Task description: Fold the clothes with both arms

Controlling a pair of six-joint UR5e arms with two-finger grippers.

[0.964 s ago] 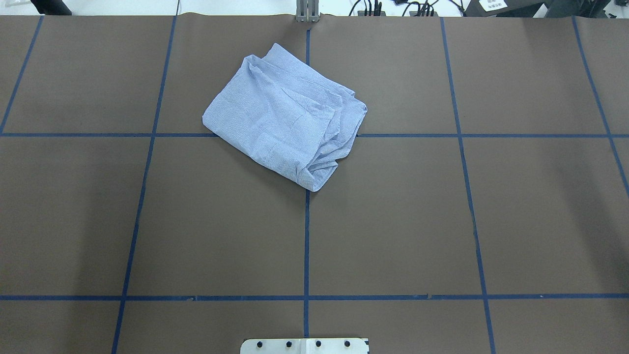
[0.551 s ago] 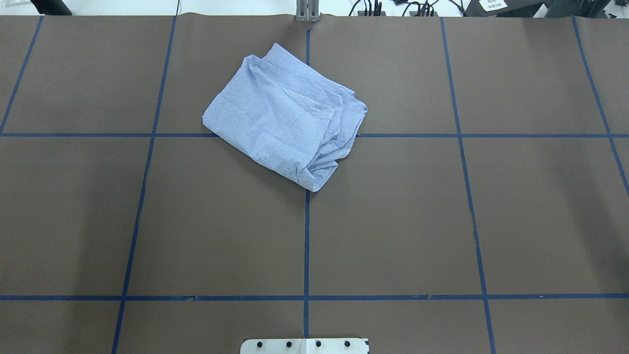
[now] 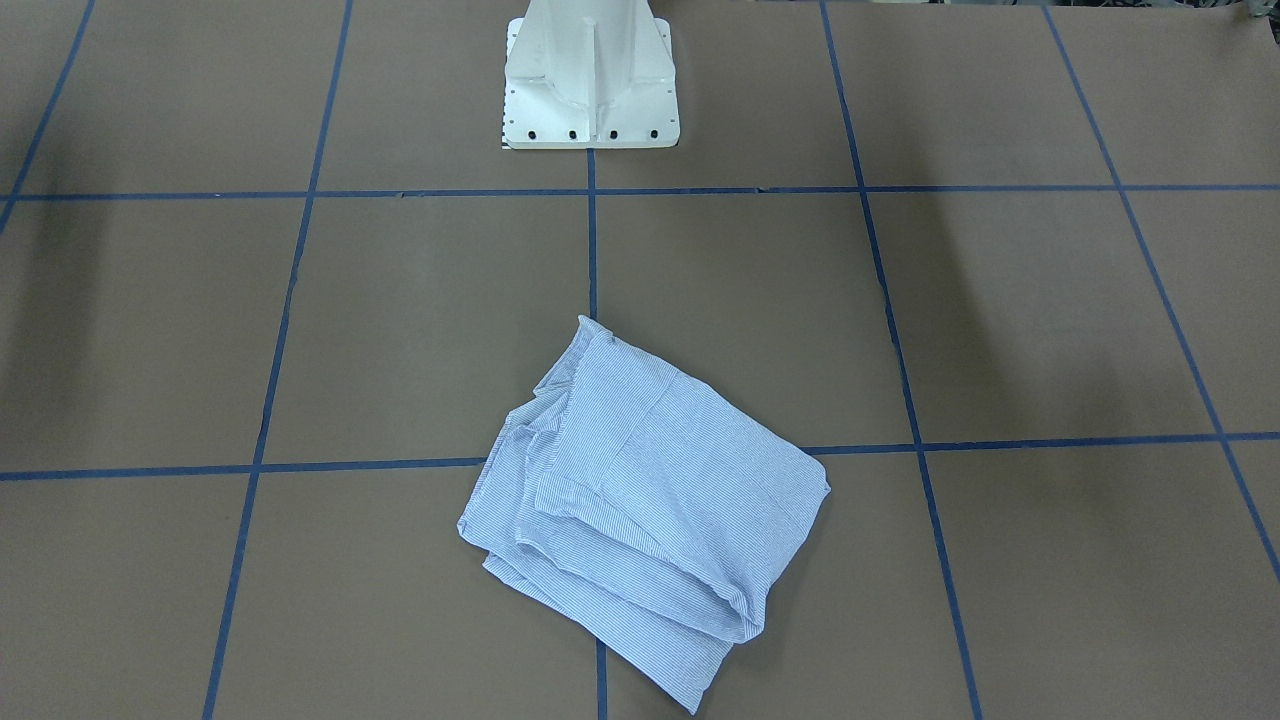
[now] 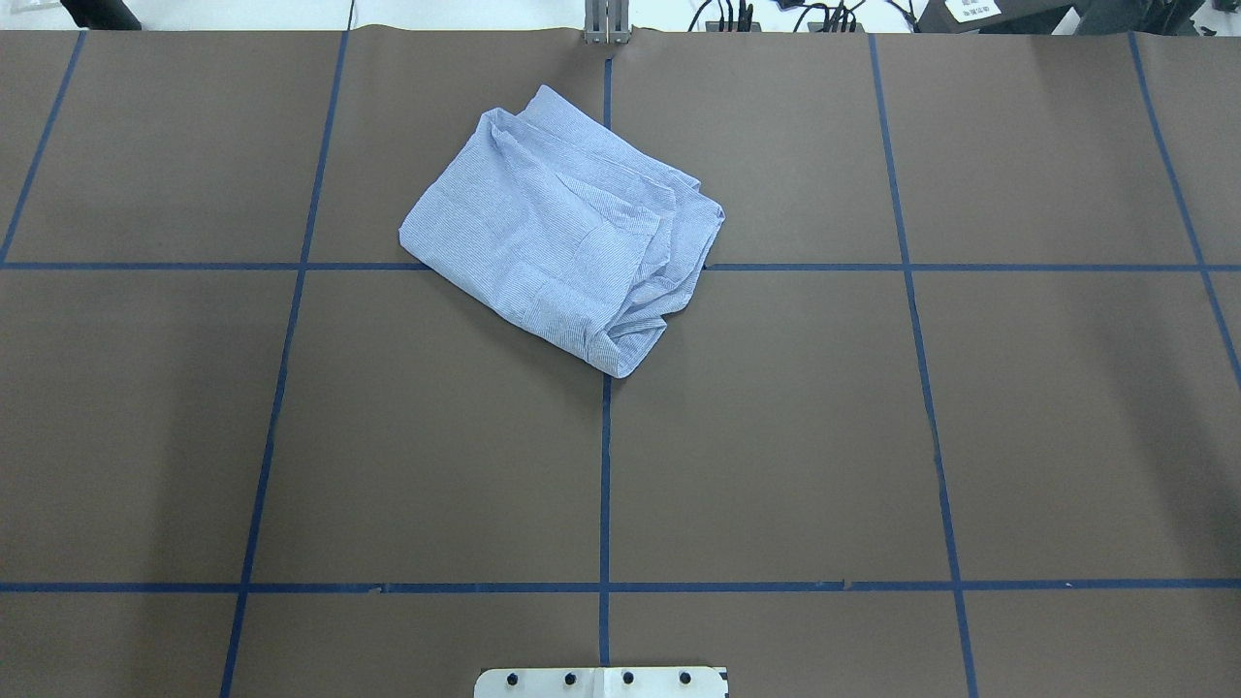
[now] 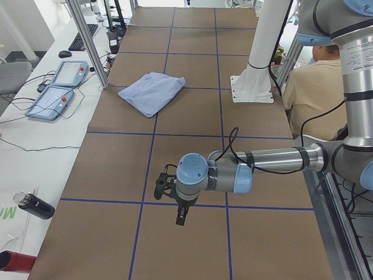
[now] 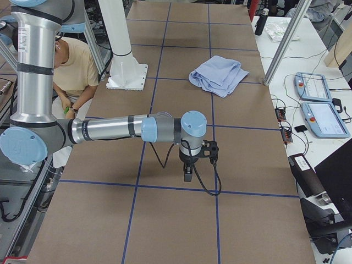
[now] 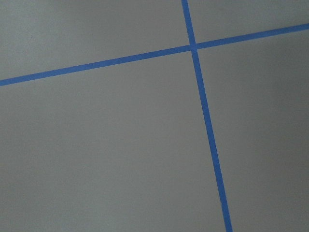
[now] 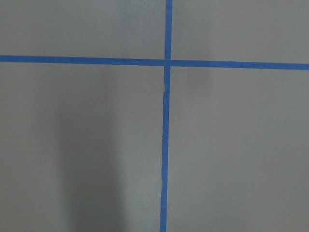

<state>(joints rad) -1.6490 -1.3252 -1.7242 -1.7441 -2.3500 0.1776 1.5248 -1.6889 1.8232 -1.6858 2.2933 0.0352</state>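
Well apart from shirt (image 4: 557, 233): pedestal (image 3: 590, 90), pendants (image 6: 322, 118).

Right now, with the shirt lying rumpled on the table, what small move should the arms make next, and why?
Probably bring the left gripper and right gripper in over the shirt. It lies in a rumpled heap, untouched. Each gripper hangs over bare table well away from it, and both wrist views show only table and tape, no cloth.
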